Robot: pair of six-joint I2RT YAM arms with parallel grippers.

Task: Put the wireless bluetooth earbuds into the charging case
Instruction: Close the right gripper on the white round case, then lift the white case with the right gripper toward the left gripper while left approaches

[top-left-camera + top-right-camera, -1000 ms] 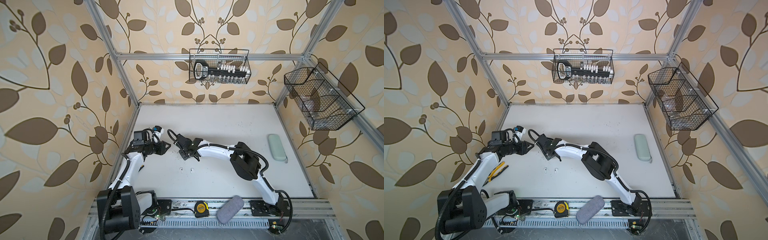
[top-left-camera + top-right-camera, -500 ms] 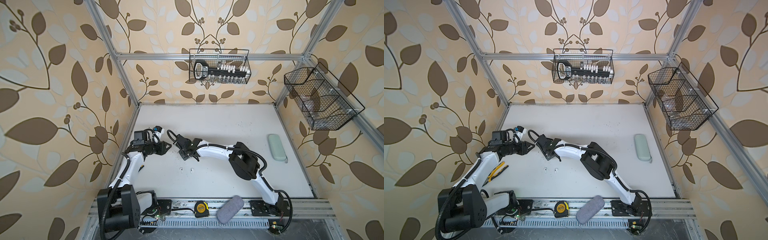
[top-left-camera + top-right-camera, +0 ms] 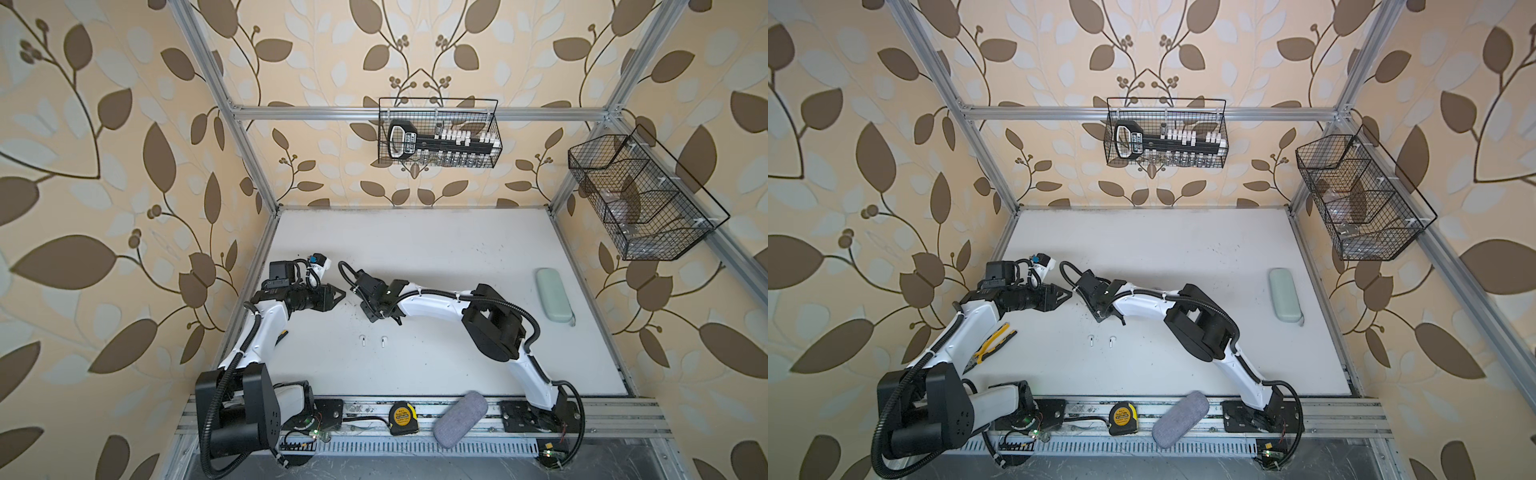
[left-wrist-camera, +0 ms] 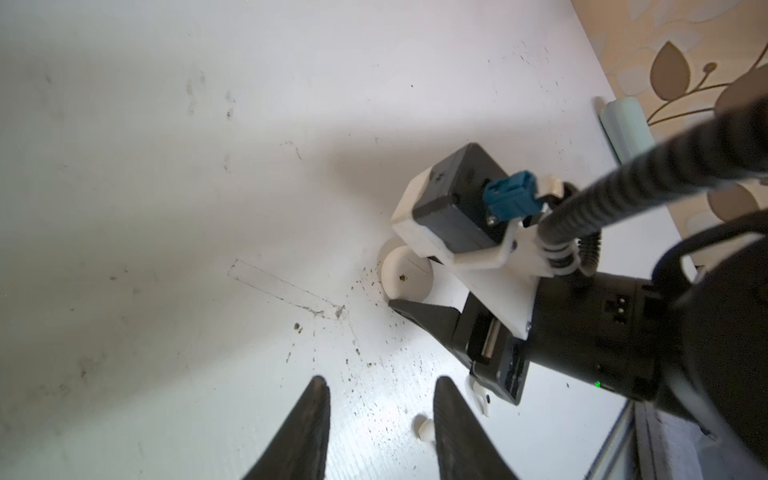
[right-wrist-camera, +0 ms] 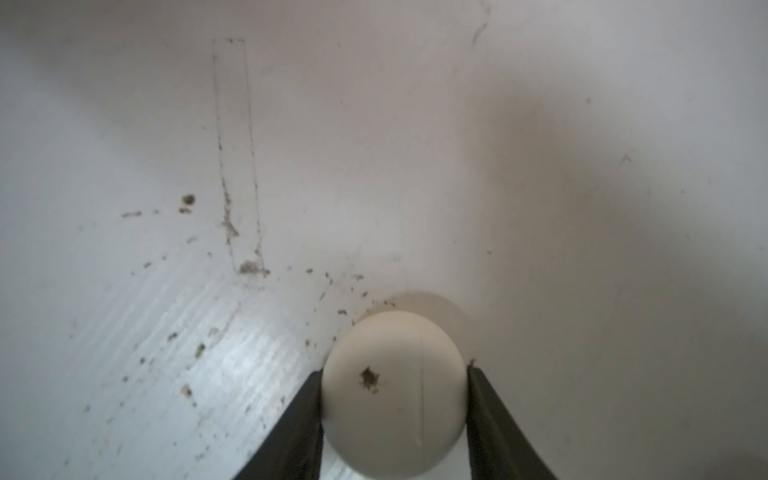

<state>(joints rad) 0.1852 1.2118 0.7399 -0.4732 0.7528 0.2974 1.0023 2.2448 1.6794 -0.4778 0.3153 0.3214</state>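
My right gripper (image 5: 394, 370) is shut on the round white charging case (image 5: 395, 415), one finger pressed to each side; the case has a dark speck on top. In both top views this gripper (image 3: 365, 306) sits left of centre and its camera hides the case. The left gripper (image 4: 380, 380) is open with bare table and part of an earbud showing between its fingers, and points at the right gripper (image 4: 409, 309) from the left (image 3: 341, 296). Two small white wireless bluetooth earbuds (image 3: 363, 340) (image 3: 383, 340) lie side by side on the table in front of both grippers. One earbud (image 4: 424, 428) shows beside a left finger.
A pale green oblong case (image 3: 555, 300) lies at the right edge. On the front rail sit a grey pouch (image 3: 459, 417) and a yellow tape measure (image 3: 401, 417). Yellow pliers (image 3: 992, 347) lie under the left arm. Wire baskets (image 3: 438, 133) (image 3: 640, 199) hang on the walls.
Both arms stay almost where they were; the top views show no clear movement of the earbuds or the grippers.
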